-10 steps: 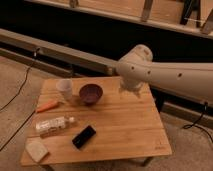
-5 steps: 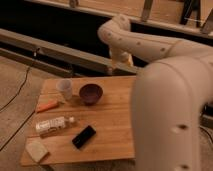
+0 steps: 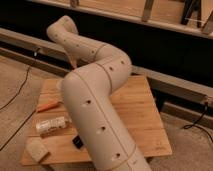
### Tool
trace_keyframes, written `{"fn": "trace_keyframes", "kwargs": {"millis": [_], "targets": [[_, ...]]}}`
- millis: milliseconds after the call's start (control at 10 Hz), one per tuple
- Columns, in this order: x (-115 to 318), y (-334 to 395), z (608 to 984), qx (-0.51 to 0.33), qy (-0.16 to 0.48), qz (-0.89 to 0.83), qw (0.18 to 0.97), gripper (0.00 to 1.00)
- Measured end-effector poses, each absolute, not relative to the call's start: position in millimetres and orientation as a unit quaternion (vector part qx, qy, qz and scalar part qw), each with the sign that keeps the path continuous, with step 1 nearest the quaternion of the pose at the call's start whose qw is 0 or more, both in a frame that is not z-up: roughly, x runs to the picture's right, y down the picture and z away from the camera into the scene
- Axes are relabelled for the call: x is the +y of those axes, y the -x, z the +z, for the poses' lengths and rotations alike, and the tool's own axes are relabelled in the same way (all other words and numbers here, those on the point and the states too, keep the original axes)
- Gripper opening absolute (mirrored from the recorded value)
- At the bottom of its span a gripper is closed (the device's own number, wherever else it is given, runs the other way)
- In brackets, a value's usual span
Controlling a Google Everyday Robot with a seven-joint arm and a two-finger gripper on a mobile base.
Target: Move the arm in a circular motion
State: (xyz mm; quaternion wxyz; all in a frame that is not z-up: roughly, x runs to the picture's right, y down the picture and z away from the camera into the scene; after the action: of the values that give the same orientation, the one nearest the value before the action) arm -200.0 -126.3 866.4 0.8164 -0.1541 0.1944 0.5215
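Note:
The arm (image 3: 97,107) is a thick beige-white jointed tube with small dark screw holes. It fills the middle of the camera view, rising from the bottom edge, bending over the wooden table (image 3: 142,107) and reaching back to the upper left. Its far end (image 3: 62,27) curves down towards the table's back edge. The gripper (image 3: 74,63) shows only as a thin pale tip below that far end, mostly hidden behind the arm's elbow.
On the table's left part lie an orange object (image 3: 48,105), a clear bottle (image 3: 50,125) on its side, a white pad (image 3: 36,149) and a black item's edge (image 3: 76,142). A dark ledge (image 3: 165,55) runs behind. Cables (image 3: 15,95) lie on the floor.
The arm has swung to the left. It now covers the table's middle and hides the purple bowl and the white cup seen before.

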Motion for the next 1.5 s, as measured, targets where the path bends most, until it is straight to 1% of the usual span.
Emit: {"fn": "trace_keyframes", "kwargs": {"millis": [100,300,400,500,600,800,900,1000,1200,1500], "targets": [[-111,240,864,0.172,0.187,0.484,0.838,0.65],[-87,294,841,0.123,0.25,0.419,0.864,0.65],[-70,320,810,0.082,0.298,0.372,0.875,0.65],[-59,328,788,0.061,0.325,0.344,0.879,0.65],[-43,329,757,0.041,0.354,0.307,0.883,0.65],[2,302,699,0.034,0.394,0.239,0.887,0.65],[17,286,687,0.042,0.401,0.225,0.887,0.65],[45,256,670,0.063,0.414,0.207,0.884,0.65],[90,207,653,0.107,0.437,0.209,0.868,0.65],[128,160,649,0.153,0.454,0.28,0.832,0.65]]}}
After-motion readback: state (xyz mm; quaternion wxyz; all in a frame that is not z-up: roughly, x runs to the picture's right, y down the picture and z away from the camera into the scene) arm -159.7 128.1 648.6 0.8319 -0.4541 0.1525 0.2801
